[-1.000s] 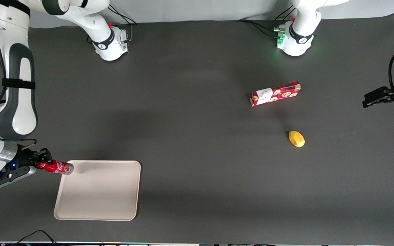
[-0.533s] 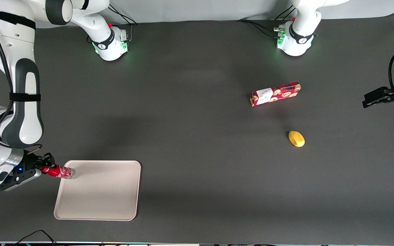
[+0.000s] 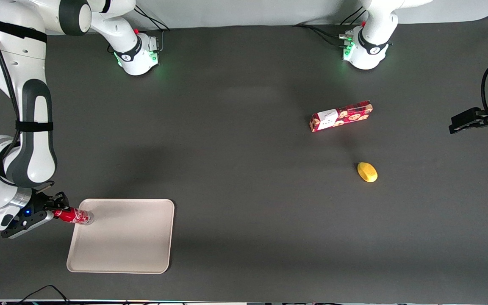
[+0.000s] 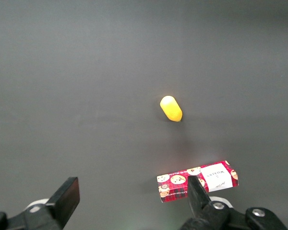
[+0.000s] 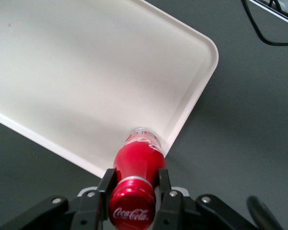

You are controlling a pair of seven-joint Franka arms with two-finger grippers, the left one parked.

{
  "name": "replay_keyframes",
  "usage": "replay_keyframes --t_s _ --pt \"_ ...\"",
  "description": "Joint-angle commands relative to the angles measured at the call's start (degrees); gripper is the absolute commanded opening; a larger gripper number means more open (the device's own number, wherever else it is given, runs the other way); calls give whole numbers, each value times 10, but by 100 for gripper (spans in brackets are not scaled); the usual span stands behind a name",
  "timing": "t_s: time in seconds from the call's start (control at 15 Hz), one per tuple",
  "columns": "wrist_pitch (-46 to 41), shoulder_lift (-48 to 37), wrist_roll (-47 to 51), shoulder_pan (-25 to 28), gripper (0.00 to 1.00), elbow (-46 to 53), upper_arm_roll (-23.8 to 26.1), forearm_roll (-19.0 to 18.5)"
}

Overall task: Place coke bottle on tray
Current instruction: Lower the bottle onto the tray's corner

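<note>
My right gripper (image 3: 57, 212) is shut on the coke bottle (image 3: 74, 215) just below its red cap. The bottle points from the gripper toward the tray (image 3: 125, 245), and its clear base hangs over the tray's corner nearest the working arm, on the edge farthest from the front camera. In the right wrist view the fingers (image 5: 107, 181) clamp the bottle (image 5: 138, 160) on both sides, with its base above the corner of the beige tray (image 5: 86, 72). Whether the base touches the tray I cannot tell.
A red cookie box (image 3: 340, 116) and a yellow lemon-like object (image 3: 367, 172) lie toward the parked arm's end of the table. Both also show in the left wrist view, the box (image 4: 197, 181) and the yellow object (image 4: 171, 109). Cables run along the table's near edge (image 3: 45, 292).
The gripper with the bottle has moved nearer the front camera and a little lower, keeping the bottle's base over the tray's corner.
</note>
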Motion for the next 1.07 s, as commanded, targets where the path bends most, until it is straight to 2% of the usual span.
replay_keyframes --t_s 0.0,0.13,0.2,0.73,1.0 --pt "4 8 -21 1 17 11 -5 27" --pt "4 12 -11 2 67 18 -5 27" --pt "4 12 -11 2 100 18 -5 27" --pt "3 11 -12 4 100 23 -6 26" --pt "-50 -9 22 12 100 38 -20 20"
